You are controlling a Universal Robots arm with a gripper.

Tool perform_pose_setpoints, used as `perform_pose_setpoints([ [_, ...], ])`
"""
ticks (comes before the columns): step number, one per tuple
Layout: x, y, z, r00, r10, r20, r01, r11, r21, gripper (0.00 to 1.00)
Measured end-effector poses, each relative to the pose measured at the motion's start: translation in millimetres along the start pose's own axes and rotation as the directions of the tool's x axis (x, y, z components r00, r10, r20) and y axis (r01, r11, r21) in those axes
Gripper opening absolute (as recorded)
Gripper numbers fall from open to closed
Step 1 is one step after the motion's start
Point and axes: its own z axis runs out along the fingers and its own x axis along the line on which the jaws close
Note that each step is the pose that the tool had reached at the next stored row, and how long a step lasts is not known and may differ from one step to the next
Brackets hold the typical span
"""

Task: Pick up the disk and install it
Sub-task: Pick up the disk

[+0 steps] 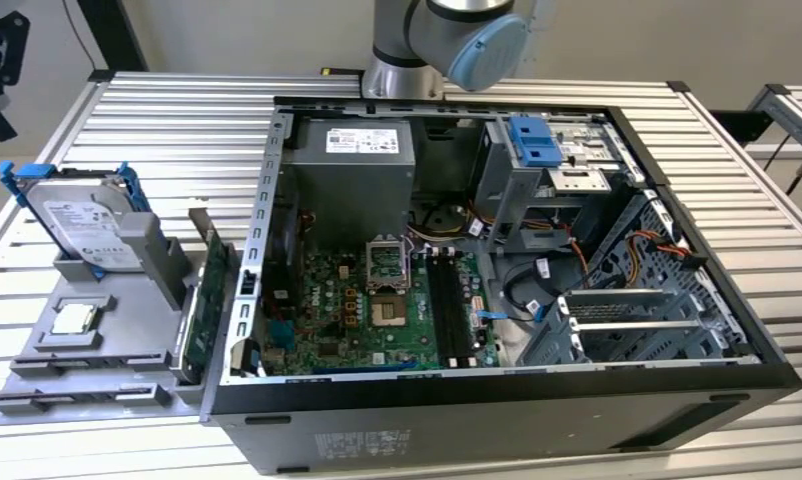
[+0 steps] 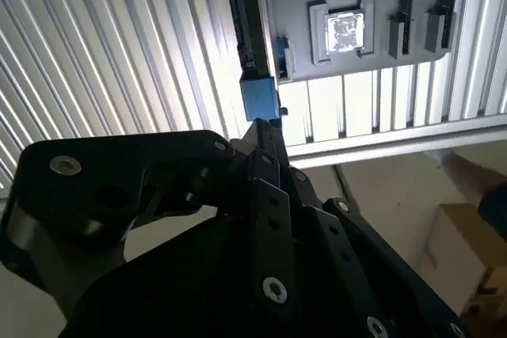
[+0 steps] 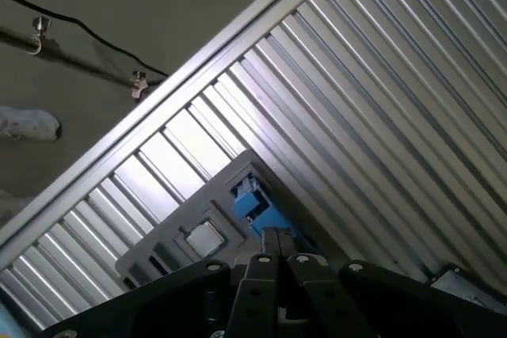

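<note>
End effector point(image 2: 265, 127) closed, disk point(image 2: 255, 94) edge-on, cropped beyond

Saw the arm point(image 1: 441, 40) cut off by the top edge of the exterior view. Found the lower part of the disk point(image 1: 81, 215) hidden behind the grey holder point(image 1: 161, 260) there. Caught the disk edge-on in the second wrist view, cut off at the picture's edge, label face unseen

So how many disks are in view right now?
1: the disk stands on edge in the grey holder on the exterior view's left, outside the computer case. The case's bays could hide others.
</note>
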Motion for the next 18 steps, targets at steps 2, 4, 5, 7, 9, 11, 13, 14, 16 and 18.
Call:
perform_pose_setpoints([
  [2, 0.0, 0.0, 0.1, 0.9994, -0.035, -0.0013, 0.035, 0.9994, -0.0008, 0.0],
  [4, 0.0, 0.0, 0.1, 0.9974, -0.072, -0.0028, 0.072, 0.9974, -0.0017, 0.0],
  [5, 0.0, 0.0, 0.2, 0.996, -0.09, -0.0036, 0.09, 0.996, -0.0022, 0.0],
  [7, 0.0, 0.0, 0.5, 0.992, -0.126, -0.0045, 0.126, 0.992, -0.0028, 0.0],
  [9, 0.0, 0.0, 0.8, 0.9866, -0.163, -0.0057, 0.163, 0.9866, -0.0035, 0.0],
  [11, 0.0, -0.1, 1.2, 0.9803, -0.197, -0.0068, 0.197, 0.9803, -0.0042, 0.0],
  [13, 0.0, -0.1, 1.9, 0.9722, -0.234, -0.0082, 0.234, 0.9722, -0.0055, 0.0],
  [14, 0.1, -0.1, 2.3, 0.9678, -0.252, -0.0089, 0.252, 0.9678, -0.0062, 0.0],
  [16, 0.1, -0.1, 3.0, 0.958, -0.287, -0.0098, 0.287, 0.958, -0.0069, 0.0],
  [18, 0.1, -0.1, 3.4, 0.9472, -0.321, -0.0093, 0.321, 0.9472, -0.0044, 0.0],
])
